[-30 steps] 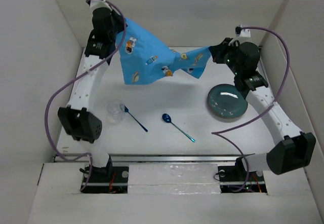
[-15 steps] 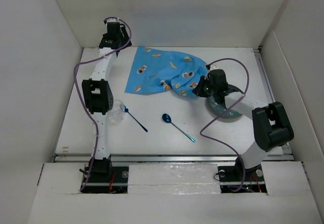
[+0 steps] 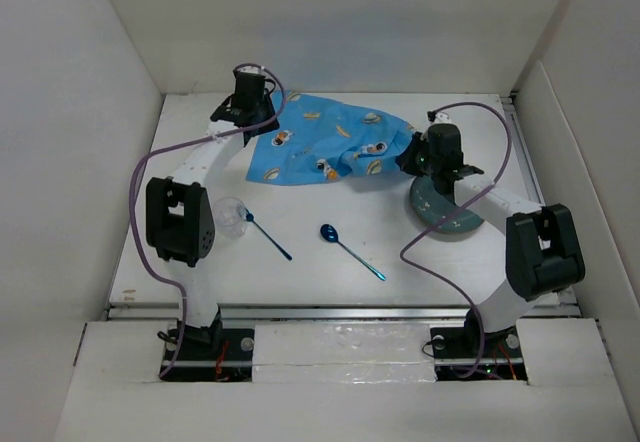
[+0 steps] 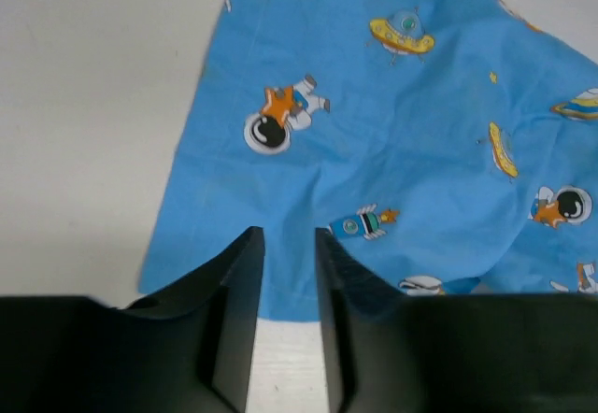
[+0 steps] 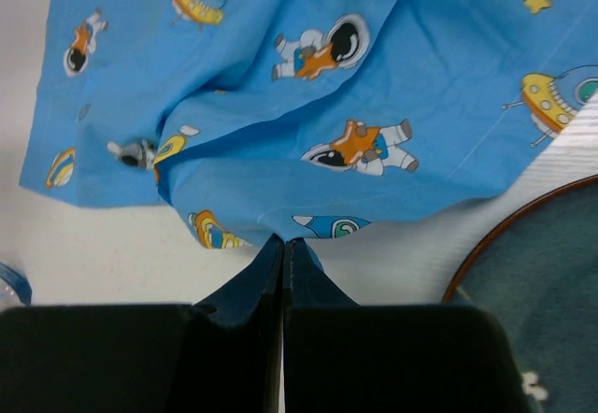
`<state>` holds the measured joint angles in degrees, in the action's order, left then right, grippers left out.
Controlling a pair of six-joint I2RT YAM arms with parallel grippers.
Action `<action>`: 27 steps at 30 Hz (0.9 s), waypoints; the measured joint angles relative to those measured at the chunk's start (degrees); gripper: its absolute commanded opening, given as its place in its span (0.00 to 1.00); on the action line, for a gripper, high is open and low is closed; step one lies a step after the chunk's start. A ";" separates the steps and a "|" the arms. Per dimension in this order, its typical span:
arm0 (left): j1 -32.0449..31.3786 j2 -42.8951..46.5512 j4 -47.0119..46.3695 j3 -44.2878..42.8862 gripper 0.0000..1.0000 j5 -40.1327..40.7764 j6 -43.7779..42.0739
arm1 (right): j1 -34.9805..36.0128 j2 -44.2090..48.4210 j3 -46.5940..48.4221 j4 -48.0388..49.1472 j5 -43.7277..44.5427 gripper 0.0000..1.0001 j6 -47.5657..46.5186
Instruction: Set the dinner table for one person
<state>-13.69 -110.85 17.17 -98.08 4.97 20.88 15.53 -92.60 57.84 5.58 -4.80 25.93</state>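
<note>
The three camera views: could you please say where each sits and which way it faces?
Top external: above and behind the bases, looking down on the large white tabletop; left arm and right arm show.
Left wrist: on the left arm, facing down at the blue space-print cloth placemat; left gripper at the bottom.
Right wrist: facing down at the placemat's edge and a round dark teal plate; right gripper at the bottom.
All three share the placemat.

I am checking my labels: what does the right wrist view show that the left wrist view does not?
Only right wrist: the plate, blue-grey with a brown rim, and the right gripper shut on the placemat edge. Only left wrist: the left gripper, jaws slightly apart over the placemat's near edge. Both: the blue space-print placemat on the white tabletop.
</note>
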 measured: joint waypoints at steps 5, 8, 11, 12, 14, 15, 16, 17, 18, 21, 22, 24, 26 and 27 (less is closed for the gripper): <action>-0.50 0.00 2.19 2.21 0.39 3.78 -1.40 | -1.60 0.79 0.15 0.00 -0.83 0.00 0.04; 0.37 -2.84 4.50 2.21 0.38 6.19 -2.95 | -1.60 1.51 0.15 0.31 -1.75 0.00 0.04; 1.42 -5.90 7.04 2.21 0.37 6.97 -4.35 | -1.60 1.60 0.17 0.96 -2.54 0.00 0.04; 1.66 -6.93 7.89 2.21 0.37 7.10 -4.72 | -1.60 1.60 0.17 0.92 -2.71 0.00 0.04; 2.25 -8.66 9.35 2.23 0.42 7.13 -5.44 | -1.60 1.60 0.17 0.98 -2.95 0.00 0.04; 2.45 -9.31 9.86 2.36 0.44 7.13 -5.84 | -1.62 1.60 0.17 1.01 -3.17 0.00 0.04; 2.60 -9.86 10.21 2.67 0.46 7.15 -6.08 | -1.62 1.60 0.17 1.01 -3.32 0.00 0.02; 2.75 -10.21 10.75 2.82 0.47 7.15 -6.32 | -1.62 1.60 0.17 1.01 -3.54 0.00 0.04; 2.86 -10.62 11.39 2.84 0.48 7.06 -6.51 | -1.62 1.60 0.17 1.05 -3.80 0.00 0.02; 2.93 -11.67 12.41 2.82 0.48 7.02 -7.04 | -1.62 1.60 0.17 1.20 -4.59 0.00 0.02; 2.91 -12.02 12.70 2.82 0.48 6.93 -7.19 | -1.62 1.60 0.17 1.27 -4.74 0.00 0.00; 2.91 -12.68 13.03 2.67 0.46 6.64 -7.39 | -1.62 1.60 0.17 1.29 -4.94 0.00 0.00; 2.91 -12.90 13.03 2.25 0.44 6.12 -7.67 | -1.62 1.60 0.17 1.29 -5.14 0.00 -0.02; 2.91 -13.07 13.07 2.08 0.42 5.92 -7.78 | -1.70 1.60 0.17 1.29 -5.22 0.00 -0.02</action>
<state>-10.79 -123.92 30.24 -96.01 10.90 13.10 13.82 -91.00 58.02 6.87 -10.02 25.91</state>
